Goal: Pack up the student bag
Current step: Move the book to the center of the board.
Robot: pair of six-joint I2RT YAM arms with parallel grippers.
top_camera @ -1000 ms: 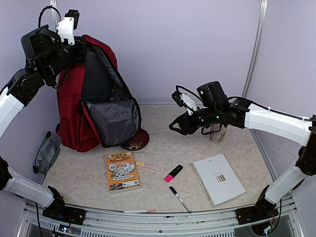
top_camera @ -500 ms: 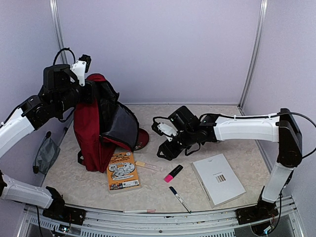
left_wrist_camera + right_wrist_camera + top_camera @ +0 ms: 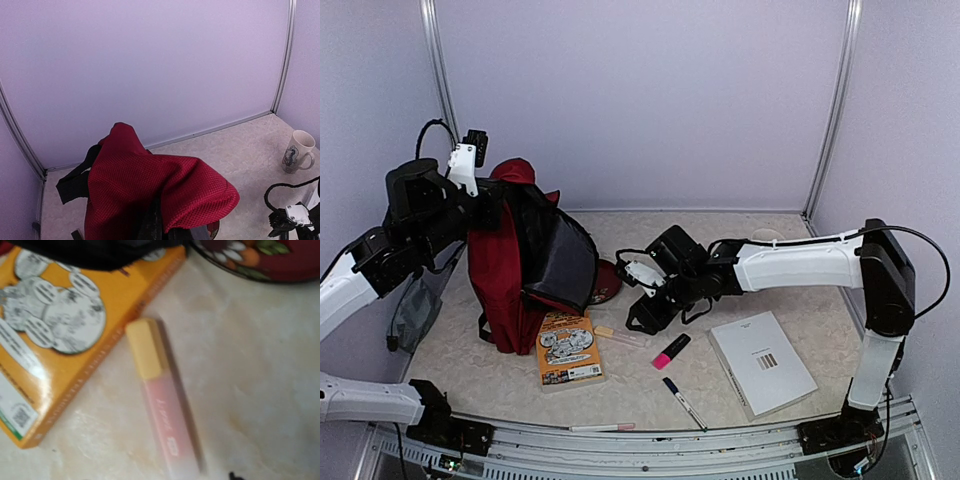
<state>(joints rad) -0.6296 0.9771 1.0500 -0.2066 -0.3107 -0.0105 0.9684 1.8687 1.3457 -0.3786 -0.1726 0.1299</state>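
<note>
The student bag (image 3: 498,268), dark red with black straps and grey lining, stands at the left and leans right. My left gripper (image 3: 488,200) is shut on its top fabric. In the left wrist view the red fabric (image 3: 150,185) drapes over the jaws. My right gripper (image 3: 639,317) hangs open and empty just above a pale pink highlighter with a yellow cap (image 3: 620,337). That highlighter (image 3: 165,410) fills the right wrist view, next to an orange book (image 3: 55,330). The right fingers are out of that view.
The orange book (image 3: 565,347) lies partly under the bag's front. A round red patterned disc (image 3: 607,282), a bright pink highlighter (image 3: 671,350), a blue pen (image 3: 683,402) and a white notebook (image 3: 760,362) lie nearby. A mug (image 3: 297,157) stands far right. A grey pouch (image 3: 415,310) lies at the left.
My left arm has lowered and shifted the bag's top, and the bag now slumps over the orange book. My right gripper has moved left and down to the pale highlighter.
</note>
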